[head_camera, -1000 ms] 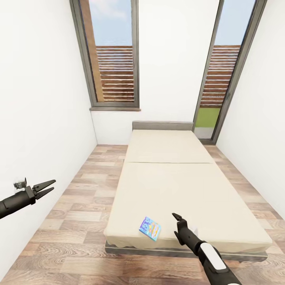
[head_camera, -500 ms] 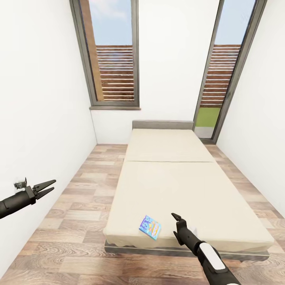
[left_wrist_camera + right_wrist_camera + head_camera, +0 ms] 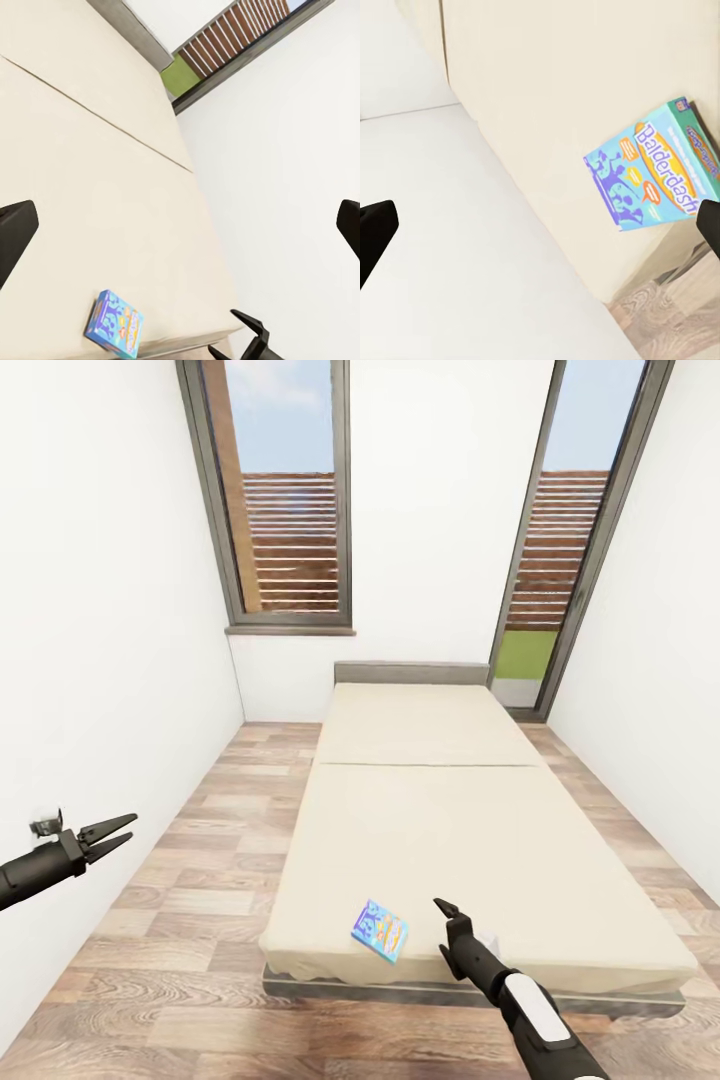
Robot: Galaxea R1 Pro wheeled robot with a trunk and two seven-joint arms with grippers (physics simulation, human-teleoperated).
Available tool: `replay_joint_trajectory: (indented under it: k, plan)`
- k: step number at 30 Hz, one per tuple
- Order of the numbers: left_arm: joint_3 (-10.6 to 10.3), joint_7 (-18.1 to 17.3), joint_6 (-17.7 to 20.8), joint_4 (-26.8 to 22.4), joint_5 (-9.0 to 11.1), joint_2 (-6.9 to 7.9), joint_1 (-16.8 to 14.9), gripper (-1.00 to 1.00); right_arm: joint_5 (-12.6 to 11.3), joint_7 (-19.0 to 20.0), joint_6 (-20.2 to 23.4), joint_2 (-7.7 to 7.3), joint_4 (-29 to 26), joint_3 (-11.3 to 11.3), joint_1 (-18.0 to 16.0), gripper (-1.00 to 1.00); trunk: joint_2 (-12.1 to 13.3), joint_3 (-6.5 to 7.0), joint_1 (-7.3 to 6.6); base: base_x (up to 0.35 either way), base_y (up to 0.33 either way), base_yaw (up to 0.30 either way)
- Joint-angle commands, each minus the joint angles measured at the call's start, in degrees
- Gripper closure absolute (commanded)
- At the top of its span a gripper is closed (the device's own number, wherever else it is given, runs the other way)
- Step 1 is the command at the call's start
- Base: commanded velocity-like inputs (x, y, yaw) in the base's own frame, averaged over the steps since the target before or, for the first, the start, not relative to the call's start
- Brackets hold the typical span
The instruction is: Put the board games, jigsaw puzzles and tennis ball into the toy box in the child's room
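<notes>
One small blue "Balderdash" board-game box (image 3: 380,930) lay flat at the near left corner of the long beige bed (image 3: 450,830), long axis slanting near-right. Two black grippers, left (image 3: 108,834) and right (image 3: 452,920), hung spread wide, empty.

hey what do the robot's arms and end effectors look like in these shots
Both arms are slim and black. The right arm has a white shell section on the forearm. Each ends in a black end effector with two thin pointed fingers: left end effector, right end effector. A small grey fitting sits at the left wrist.
</notes>
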Motion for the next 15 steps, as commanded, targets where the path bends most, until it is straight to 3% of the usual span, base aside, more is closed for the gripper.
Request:
replay_joint_trajectory:
  k: [1, 11, 15]
  plan:
    - [0.1, -0.1, 0.4, 0.0, 0.1, 0.02, 0.0, -1.0, -0.2, 0.1, 0.4, 0.13, 0.0, -0.4, 0.0, -1.0, -0.5, -0.24, 0.23, 0.0, 0.0, 0.0]
    - [0.0, -0.1, 0.4, 0.0, 0.1, 0.02, -0.1, -1.0, -0.4, 0.0, 0.5, 0.12, 0.1, -0.5, 0.0, -1.0, -4.5, -2.04, 2.42, 0.0, 0.0, 0.0]
    - [0.1, -0.1, 0.4, 0.0, 0.1, 0.07, 0.0, -1.0, -0.9, 0.0, 0.5, 0.11, 0.3, -2.4, 0.0, -1.0, -6.1, -2.75, 3.3, 0.0, 0.0, 0.0]
